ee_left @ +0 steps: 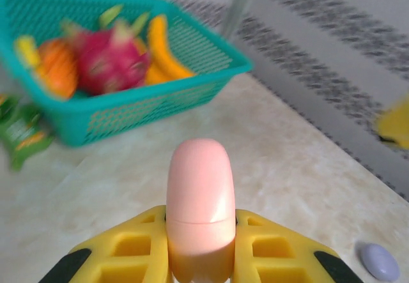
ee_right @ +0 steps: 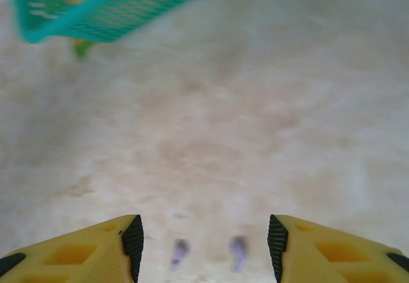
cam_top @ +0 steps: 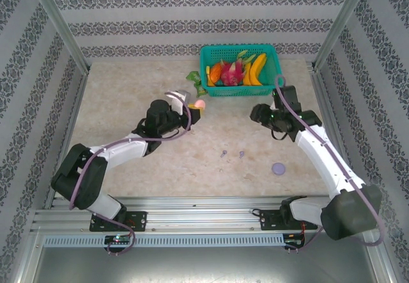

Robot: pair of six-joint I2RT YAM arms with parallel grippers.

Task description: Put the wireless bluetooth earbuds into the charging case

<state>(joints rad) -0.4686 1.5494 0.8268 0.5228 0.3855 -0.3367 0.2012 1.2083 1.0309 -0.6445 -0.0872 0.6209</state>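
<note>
From the top camera we see the left gripper (cam_top: 190,108) in the upper middle of the frame, pinching a pale pink rounded object (cam_top: 200,104). The right gripper (cam_top: 257,112) hangs right of centre above the marbled beige table (cam_top: 192,174); from here we cannot tell how its jaws stand. Two tiny purple earbuds (cam_top: 223,153) lie side by side, not touching, below the centre. A flat round purple case (cam_top: 278,167) lies near them, further right. A teal mesh basket (cam_top: 236,92) of fruit stands at the top.

The left wrist camera gives finer detail. The pink object is smooth, glossy and rounded, with a thin seam across it, and it is pressed between two yellow ribbed fingers (ee_left: 128,254). The purple case (ee_left: 379,261) sits in the lower right corner, the basket (ee_left: 128,114) at the upper left.

In the right wrist camera the yellow fingers (ee_right: 83,254) with black tips stand spread and hold nothing. The purple earbuds (ee_right: 238,252) lie blurred on the table between them.
</note>
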